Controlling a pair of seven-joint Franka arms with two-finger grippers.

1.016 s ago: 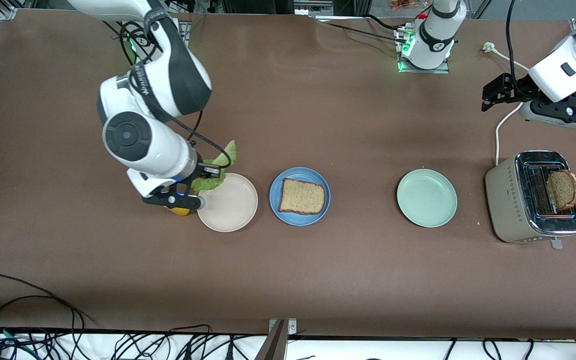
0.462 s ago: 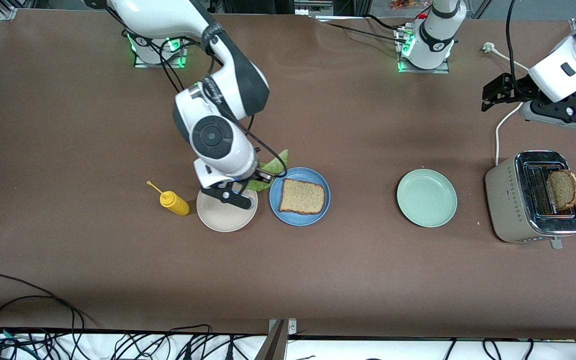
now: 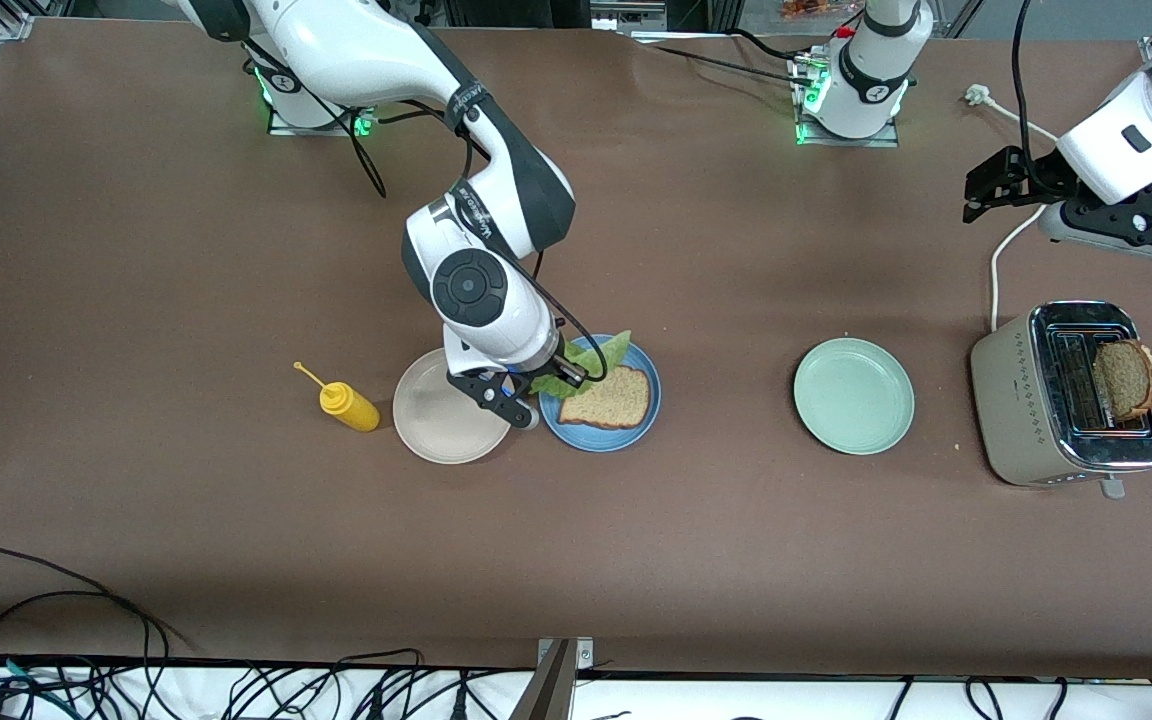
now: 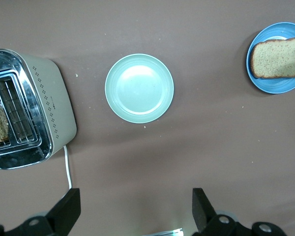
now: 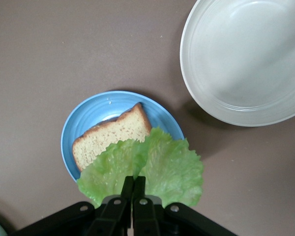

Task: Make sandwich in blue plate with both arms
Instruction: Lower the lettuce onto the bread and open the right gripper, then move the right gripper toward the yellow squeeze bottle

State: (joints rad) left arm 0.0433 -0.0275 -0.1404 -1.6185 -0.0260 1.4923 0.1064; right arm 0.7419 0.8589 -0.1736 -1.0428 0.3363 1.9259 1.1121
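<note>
The brown table [image 3: 696, 560] is laid with a row of things. At the left arm's end a beige toaster [image 3: 1056, 395] stands with the second bread slice [image 3: 1126, 378] upright in its slot. Next along the row, toward the right arm's end, come the pale green plate [image 3: 854, 396], the blue plate [image 3: 600, 432], the beige plate [image 3: 441, 410] and a yellow squeeze bottle [image 3: 348, 403]; the blue and beige plates lie just beside each other.

The step in hand is judged to be the laying of the lettuce. One bread slice [image 3: 608, 396] already lies flat on the blue plate. The right hand [image 5: 132, 192] is held over the edge of that plate toward the beige plate, and its fingers are clenched on the stem end of the lettuce leaf [image 5: 147, 169]. In the right wrist view the leaf overlaps part of the bread below; whether it touches the bread cannot be told.

The left hand [image 4: 132, 211] waits up in the air over bare table near the toaster, its fingers spread wide and nothing held.

For the next move, the leaf would need to be carried a little further over the bread, lowered and released so that it rests centred on the slice. After that, the slice in the toaster would probably be fetched by the left arm.
</note>
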